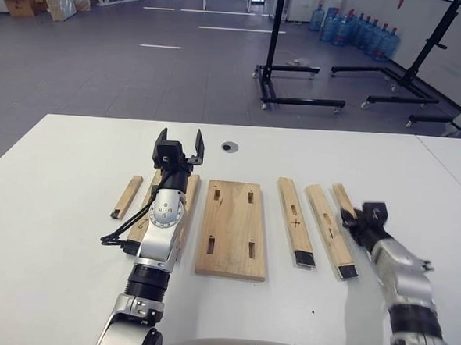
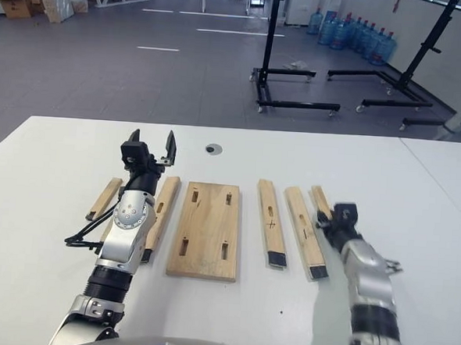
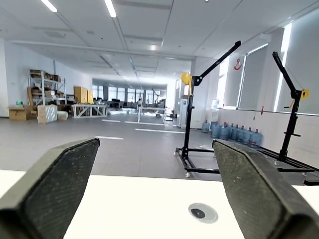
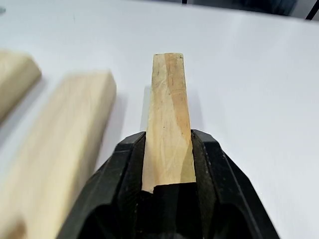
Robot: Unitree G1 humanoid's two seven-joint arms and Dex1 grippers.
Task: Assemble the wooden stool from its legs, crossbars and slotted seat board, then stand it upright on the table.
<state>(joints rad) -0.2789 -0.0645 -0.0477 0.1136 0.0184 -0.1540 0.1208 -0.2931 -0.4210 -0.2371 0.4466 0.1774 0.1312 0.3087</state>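
Observation:
The slotted seat board lies flat in the middle of the white table. To its right lie two long legs with black ends. Beyond them is a short crossbar, and my right gripper is shut on its near end; the right wrist view shows the crossbar clamped between the fingers. Left of the board lie another short crossbar and two long legs partly hidden under my left arm. My left gripper hovers open over their far ends, holding nothing.
A small round grommet sits in the table behind the board. Black wheeled stands and water bottles are on the floor past the table's far edge. Bare table surface extends at far left and far right.

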